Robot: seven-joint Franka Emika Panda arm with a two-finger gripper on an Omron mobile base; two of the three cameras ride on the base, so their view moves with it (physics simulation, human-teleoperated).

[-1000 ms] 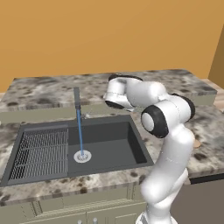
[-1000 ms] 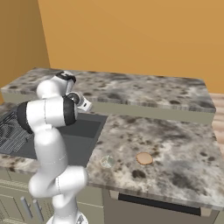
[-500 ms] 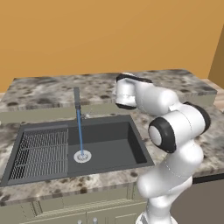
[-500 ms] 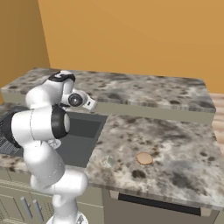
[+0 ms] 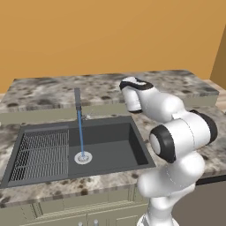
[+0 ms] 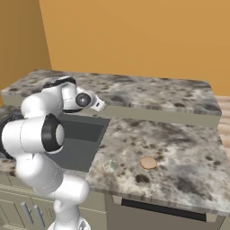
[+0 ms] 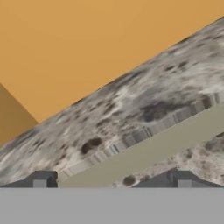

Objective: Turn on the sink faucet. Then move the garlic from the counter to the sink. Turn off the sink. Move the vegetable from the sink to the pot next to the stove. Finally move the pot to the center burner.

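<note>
The sink faucet [image 5: 78, 100] stands behind the sink [image 5: 108, 141], and a thin blue stream of water falls from its tip onto the round drain [image 5: 83, 157]. The garlic [image 6: 110, 166] is a small pale lump on the counter [image 6: 179, 134], just right of the sink's [image 6: 78, 134] edge. My gripper [image 6: 100, 105] hangs above the sink's far right corner and points at the raised back ledge. In the hand view its fingertips [image 7: 39, 181] stand wide apart, so the gripper [image 7: 111, 183] is open and holds nothing. The stove and pot are out of view.
A wire grid rack [image 5: 39, 154] covers the sink's left half. A flat tan round thing [image 6: 148, 162] lies on the counter right of the garlic. A raised counter ledge [image 6: 148, 92] runs along the orange wall. A dark appliance front [image 6: 161, 210] sits below the counter's front edge.
The arm has swung right, away from the faucet, and the hand now sits over the sink's far right corner. Water runs in every frame.
</note>
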